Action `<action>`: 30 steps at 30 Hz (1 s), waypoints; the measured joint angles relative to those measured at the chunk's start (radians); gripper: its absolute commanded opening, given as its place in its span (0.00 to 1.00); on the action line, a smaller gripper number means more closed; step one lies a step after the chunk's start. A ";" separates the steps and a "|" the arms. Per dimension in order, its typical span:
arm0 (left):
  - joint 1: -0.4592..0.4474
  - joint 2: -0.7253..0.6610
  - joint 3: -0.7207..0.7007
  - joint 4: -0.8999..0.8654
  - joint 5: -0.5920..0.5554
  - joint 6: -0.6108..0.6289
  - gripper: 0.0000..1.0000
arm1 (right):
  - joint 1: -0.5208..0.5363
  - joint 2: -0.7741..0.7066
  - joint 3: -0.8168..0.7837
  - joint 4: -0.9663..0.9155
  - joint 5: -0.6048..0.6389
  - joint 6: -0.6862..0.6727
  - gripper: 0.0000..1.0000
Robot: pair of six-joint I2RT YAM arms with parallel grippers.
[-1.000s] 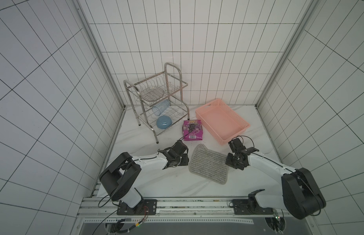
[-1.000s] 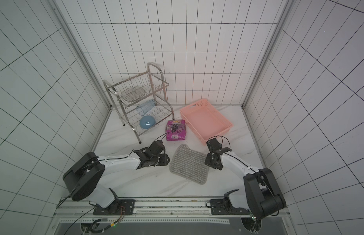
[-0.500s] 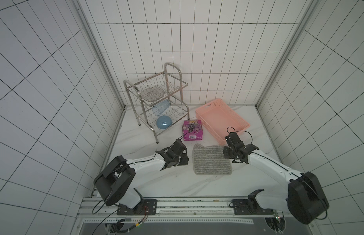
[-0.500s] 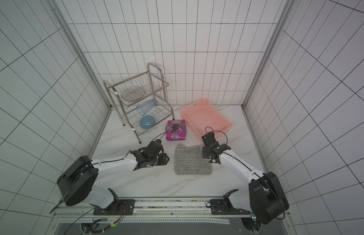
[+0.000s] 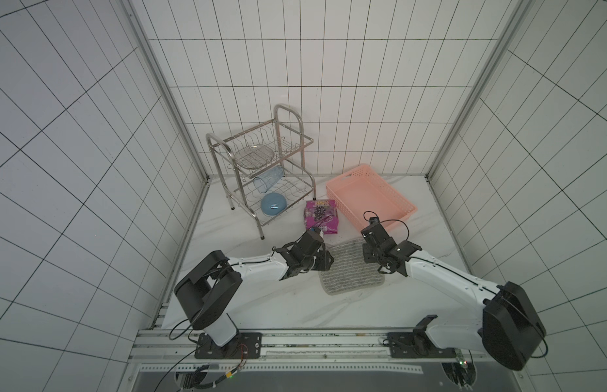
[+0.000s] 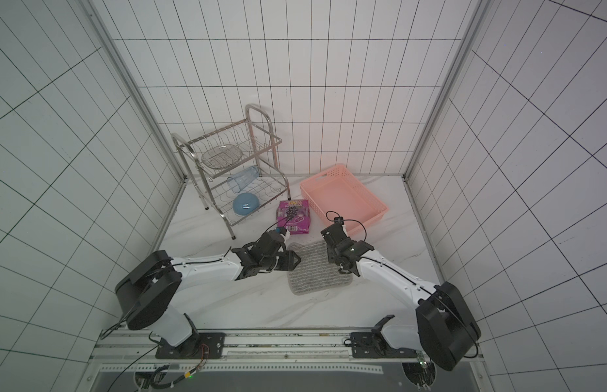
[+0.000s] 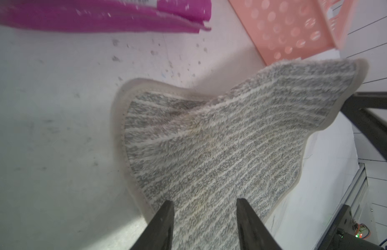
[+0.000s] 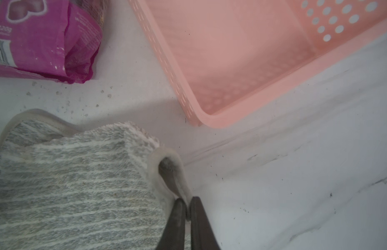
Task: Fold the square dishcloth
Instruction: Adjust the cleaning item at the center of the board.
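Note:
The square dishcloth [image 5: 349, 273] [image 6: 317, 269], grey with fine stripes and a plain border, lies on the white table between my two arms. My right gripper [image 5: 365, 241] [image 6: 326, 241] [image 8: 187, 200] is shut on the border at the cloth's far right corner. That corner is lifted off the table, so the dishcloth [image 8: 69, 184] drapes over its own lower part. My left gripper [image 5: 325, 260] [image 6: 294, 261] [image 7: 204, 200] is open at the cloth's left edge. Its two fingers stand apart over the dishcloth [image 7: 220, 140].
The pink basket [image 5: 366, 200] [image 8: 242, 54] stands just behind the right gripper. A magenta snack packet [image 5: 320, 217] [image 8: 43, 39] lies behind the cloth. A metal rack [image 5: 261, 159] at the back left holds a glass and a blue bowl [image 5: 274, 204].
The right gripper has pulled its corner of the cloth towards the basket, turning the cloth from slanted to nearly square to the table. The left gripper has come right, onto the cloth's left edge.

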 measured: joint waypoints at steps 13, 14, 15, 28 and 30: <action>0.058 0.023 -0.051 -0.012 0.043 0.000 0.44 | -0.004 0.005 0.099 -0.107 0.123 0.089 0.42; 0.069 0.018 -0.060 -0.008 0.050 0.001 0.44 | -0.011 0.007 0.107 -0.115 0.105 0.101 0.43; 0.080 0.013 -0.067 -0.004 0.056 0.005 0.43 | -0.019 0.011 0.112 -0.121 0.081 0.114 0.44; 0.119 -0.019 -0.107 0.004 0.084 0.042 0.43 | -0.140 0.108 0.121 -0.063 -0.326 0.274 0.65; 0.123 -0.030 -0.117 0.000 0.084 0.045 0.43 | -0.150 0.145 0.125 -0.049 -0.349 0.285 0.65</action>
